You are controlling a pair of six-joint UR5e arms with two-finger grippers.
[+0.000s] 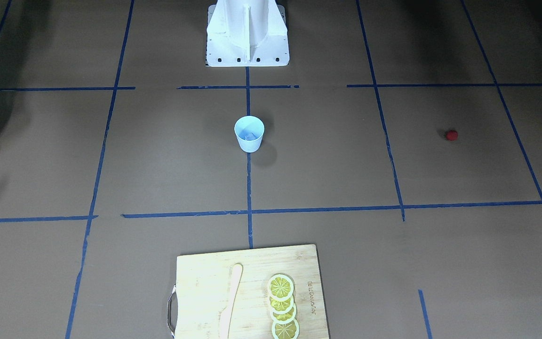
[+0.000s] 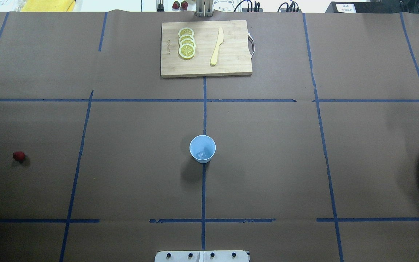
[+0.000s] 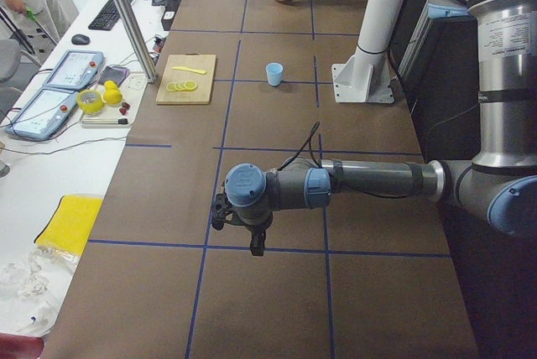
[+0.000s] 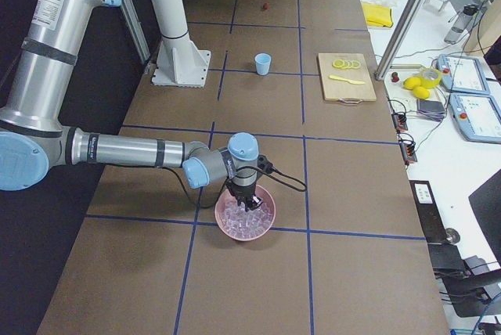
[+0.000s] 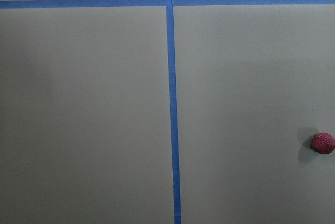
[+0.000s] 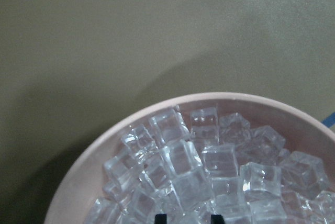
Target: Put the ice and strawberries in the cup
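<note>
Brown paper-covered table (image 2: pixel 267 163), gridded with blue tape (image 2: pixel 203 189); right gripper (image 6: pixel 188 219) at the clear ice cubes (image 6: pixel 220 161), grip cannot be told; left gripper (image 3: pixel 256 248) empty, whether open or closed cannot be told.

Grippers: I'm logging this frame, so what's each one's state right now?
Left gripper: empty; open or closed, cannot tell.
Right gripper: fingertips apart in the ice; grip cannot be told.

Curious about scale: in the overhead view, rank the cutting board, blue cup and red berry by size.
1. cutting board, by far the largest.
2. cup, much smaller.
3. strawberry, the tiniest, a fraction of the cup's mouth.
None of these is a close call.
</note>
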